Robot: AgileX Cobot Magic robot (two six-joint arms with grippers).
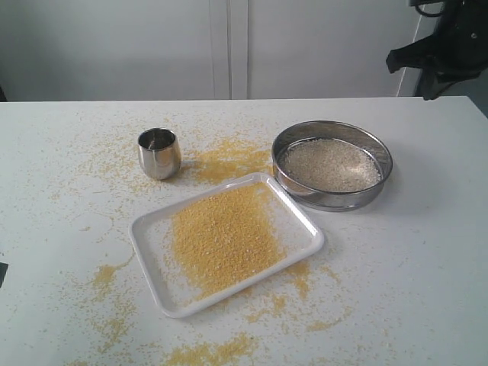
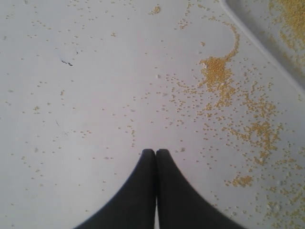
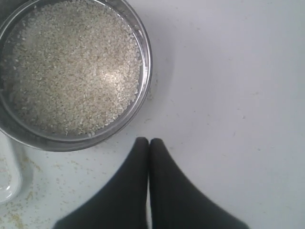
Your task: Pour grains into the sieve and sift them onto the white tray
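Observation:
The steel sieve stands on the table right of centre, holding pale whitish grains; it also fills a corner of the right wrist view. The white tray lies in front of it with a spread of fine yellow meal. My right gripper is shut and empty, hovering over bare table just beside the sieve's wall. My left gripper is shut and empty over table strewn with yellow meal, near a tray corner. The right gripper's fingers show in the exterior view.
A small steel cup stands upright behind the tray's left end. Yellow meal is scattered over the table around the cup, behind the tray and along the front edge. Dark arm hardware hangs at the top right.

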